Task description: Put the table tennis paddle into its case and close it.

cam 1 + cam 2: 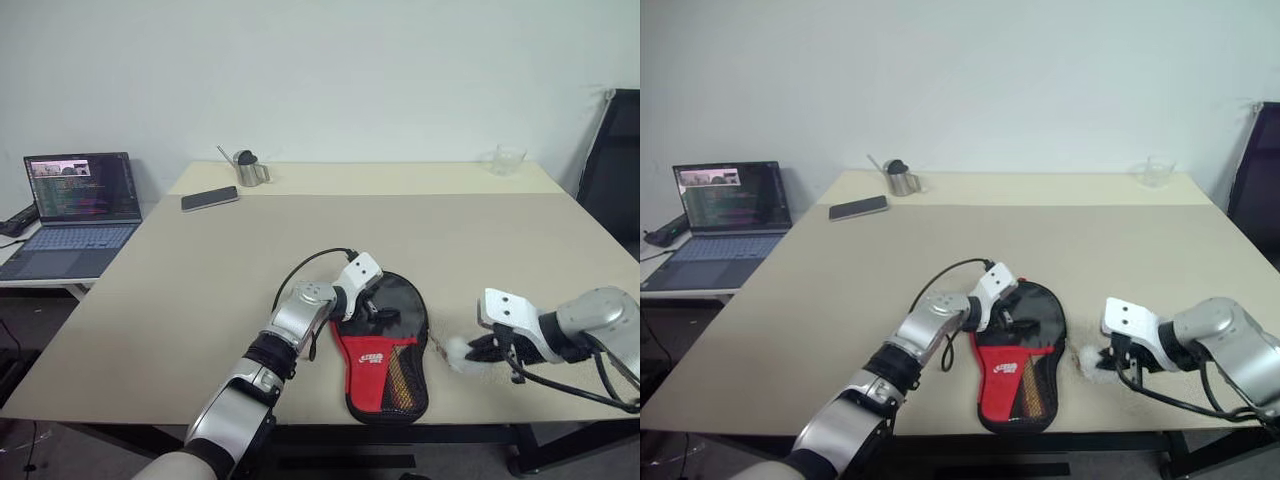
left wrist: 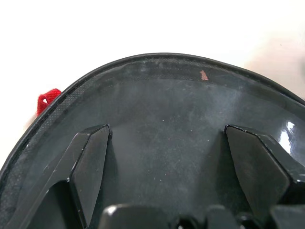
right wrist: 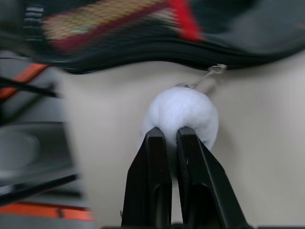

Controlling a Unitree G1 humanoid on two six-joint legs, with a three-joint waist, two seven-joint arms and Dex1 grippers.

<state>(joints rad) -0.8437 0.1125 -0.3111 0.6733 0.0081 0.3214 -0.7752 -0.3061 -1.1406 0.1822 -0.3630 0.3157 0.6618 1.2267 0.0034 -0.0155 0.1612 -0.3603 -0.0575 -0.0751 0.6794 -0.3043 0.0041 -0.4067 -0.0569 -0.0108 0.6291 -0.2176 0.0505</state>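
Black case (image 1: 386, 345) under spread fingers (image 2: 90, 164) (left)

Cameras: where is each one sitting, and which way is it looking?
Left eye view: on the head, looking forward and down at the table; both arms show.
Right eye view: beside it, same scene; shares the case and laptop.
Left wrist view: on the left wrist, looking along the open left gripper onto the case's black face.
Right wrist view: on the right wrist, looking along the right gripper, shut on the pom-pom; it shares the pom-pom and the case's edge with the eye views.
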